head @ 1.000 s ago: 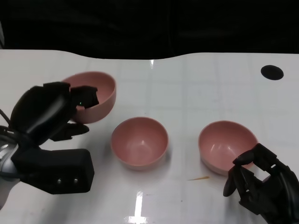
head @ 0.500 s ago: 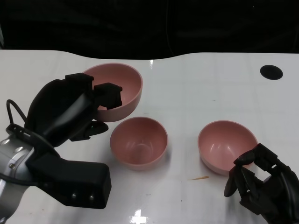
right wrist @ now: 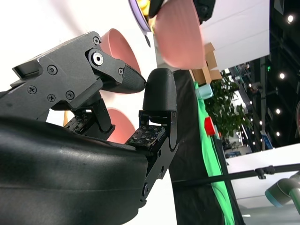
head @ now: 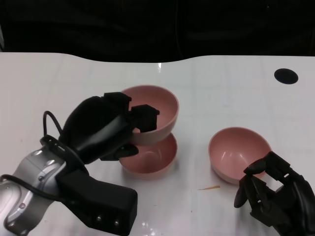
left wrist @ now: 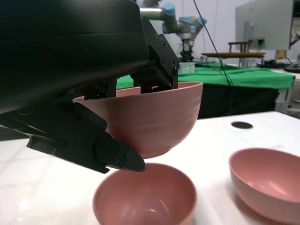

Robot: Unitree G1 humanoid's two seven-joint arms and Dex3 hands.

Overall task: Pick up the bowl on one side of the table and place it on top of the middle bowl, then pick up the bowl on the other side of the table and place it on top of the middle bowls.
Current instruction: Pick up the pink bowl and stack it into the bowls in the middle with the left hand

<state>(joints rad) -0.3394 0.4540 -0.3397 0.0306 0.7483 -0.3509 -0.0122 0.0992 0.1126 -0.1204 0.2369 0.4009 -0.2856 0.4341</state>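
My left hand [head: 106, 128] grips a pink bowl [head: 160, 105] by its near rim, fingers inside and thumb under. The bowl hangs level just above the middle pink bowl [head: 152, 162], slightly toward the far side. In the left wrist view the held bowl [left wrist: 150, 117] floats a little over the middle bowl [left wrist: 145, 199], not touching it. A third pink bowl [head: 238, 150] stands on the table at the right, also in the left wrist view [left wrist: 267, 180]. My right hand [head: 273, 194] sits by that bowl's near rim with fingers loosely bent, holding nothing.
A black round spot [head: 286, 75] marks the white table [head: 221, 98] at the far right. A small yellowish sliver [head: 209, 187] lies between the middle and right bowls. The table's far edge [head: 157, 60] borders a dark background.
My left hand has carried the pink bowl from the left side rightward to above the middle bowl. The right hand and the other two bowls have stayed in place.
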